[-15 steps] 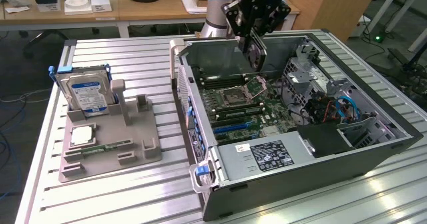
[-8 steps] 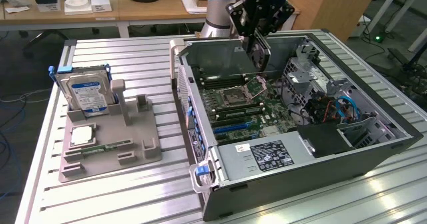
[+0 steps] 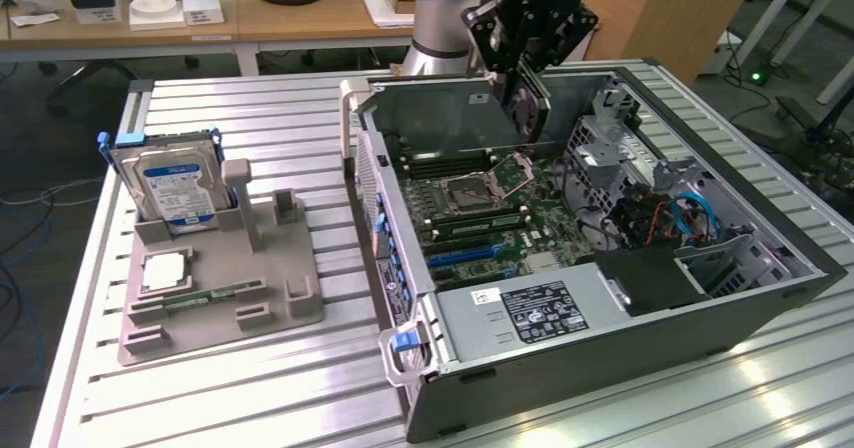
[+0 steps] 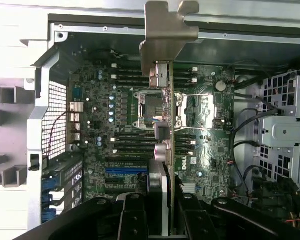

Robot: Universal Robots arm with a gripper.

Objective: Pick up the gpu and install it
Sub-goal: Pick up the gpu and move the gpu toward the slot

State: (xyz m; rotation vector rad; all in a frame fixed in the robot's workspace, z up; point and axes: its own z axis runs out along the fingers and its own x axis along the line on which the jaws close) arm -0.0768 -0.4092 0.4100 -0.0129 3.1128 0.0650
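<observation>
Nearest the exterior camera is the open computer case (image 3: 601,368), lying on its side on a slatted metal table (image 3: 240,398), with its power supply (image 3: 534,313) at the near end. Farther back inside it I see the green circuit board (image 3: 481,223). Over the far part of that board my arm's gripper (image 3: 525,86) points down into the case, its fingers pinched on the graphics card (image 3: 530,113). The card hangs upright on edge near the processor socket (image 3: 470,198); I cannot tell whether its lower edge touches the board. At the exterior view's left, well apart from the case, a grey holder (image 3: 254,268) carries an upright hard drive (image 3: 174,183) with a blue and white label, a small square chip (image 3: 163,271) lying flat, and a narrow green memory stick (image 3: 214,295).

From the wrist camera, the dark fingers (image 4: 135,220) sit closest to the lens, clamped on either face of the graphics card (image 4: 170,125), which I see edge-on as a thin line running away from me. Its silvery bracket (image 4: 167,30) is at the far end, near the case's rim. Behind the card lie the circuit board (image 4: 115,130), the processor socket (image 4: 145,112) and a blue slot (image 4: 125,170).
</observation>
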